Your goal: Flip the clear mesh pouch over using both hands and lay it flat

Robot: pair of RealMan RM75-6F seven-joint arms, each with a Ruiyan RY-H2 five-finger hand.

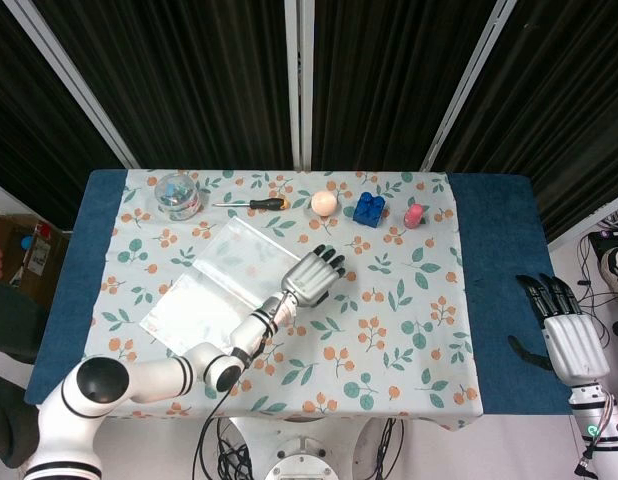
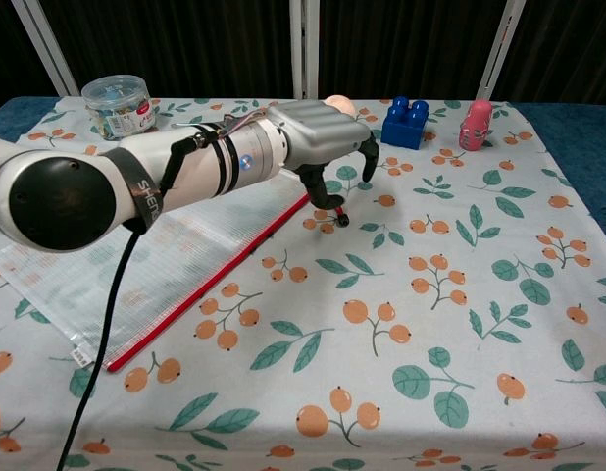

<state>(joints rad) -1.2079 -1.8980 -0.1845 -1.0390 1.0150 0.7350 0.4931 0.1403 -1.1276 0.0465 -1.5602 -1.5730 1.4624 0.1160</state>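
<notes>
Pouch [image 2: 156, 255] flat on counter [image 1: 489, 300], left side. Left hand [image 2: 323, 137] hovers over red zip edge, fingers [image 2: 334, 201] apart, seemingly empty. Right hand [image 1: 567, 335] open, off-counter. We fear one-handed lift crumpling mesh.

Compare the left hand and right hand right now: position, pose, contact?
The left hand is over the floral cloth beside the mesh pouch's red edge; the right hand is off at the table's blue right side. The left hand's fingers curve downward above the cloth, while the right hand's point straight. The left hand shows in both views, the right only in the head view. Both hold nothing.
</notes>
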